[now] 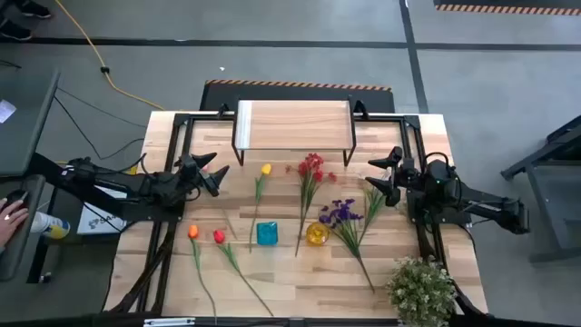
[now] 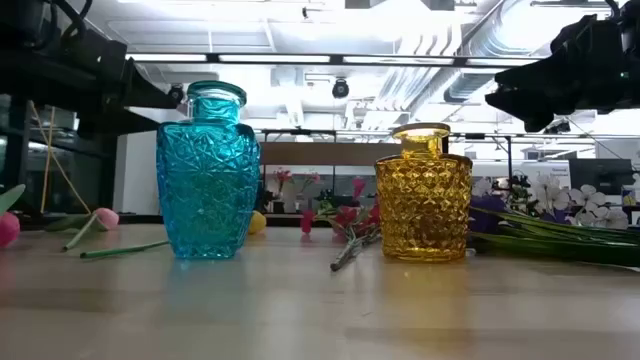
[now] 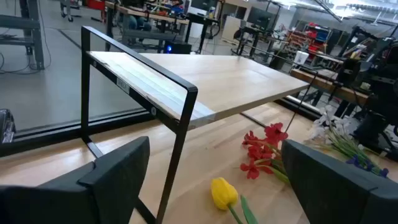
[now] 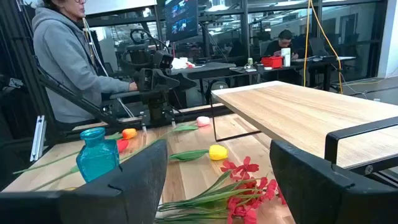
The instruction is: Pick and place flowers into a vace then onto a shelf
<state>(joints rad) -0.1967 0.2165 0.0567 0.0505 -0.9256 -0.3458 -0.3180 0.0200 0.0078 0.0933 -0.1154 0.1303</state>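
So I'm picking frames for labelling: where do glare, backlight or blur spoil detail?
Low view: ceiling lights behind blow out the yellow vase's neck, the blue vase stays crisp, and the arms show as dark silhouettes. Left wrist view: its own claw fingers are soft, the shelf sharp. High view: evenly lit, no glare.

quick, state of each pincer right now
Left pincer: open, holding nothing, beside the shelf.
Right pincer: open, holding nothing, above the purple spray.
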